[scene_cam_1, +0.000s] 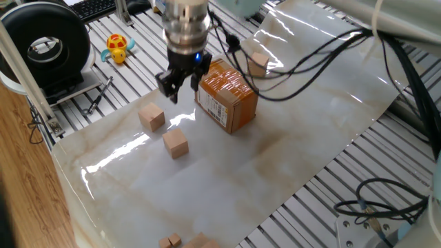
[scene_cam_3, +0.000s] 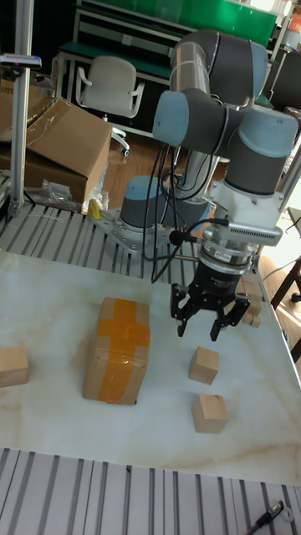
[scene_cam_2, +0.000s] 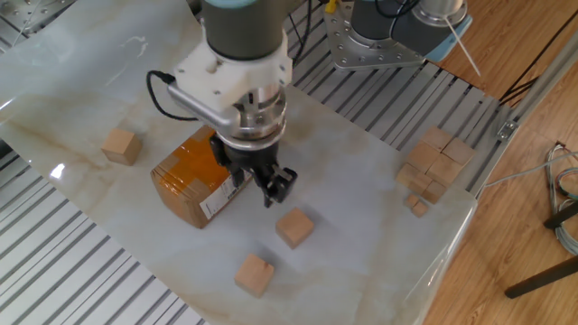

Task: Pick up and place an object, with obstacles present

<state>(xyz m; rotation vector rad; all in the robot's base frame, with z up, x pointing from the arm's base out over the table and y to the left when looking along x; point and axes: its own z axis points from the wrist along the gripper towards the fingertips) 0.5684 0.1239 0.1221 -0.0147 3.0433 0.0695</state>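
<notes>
Bright, even light; white glare streaks the glossy table (its surface mirror-like), shadows faint

A glossy marble-patterned sheet covers a ribbed metal table. On the sheet stands the brown cardboard box, taped orange on top. 2 wooden cubes lie near the box on 1 side, 1 more cube on its opposite side. A cluster of cubes sits well apart from the box, at the sheet's edge.
</notes>
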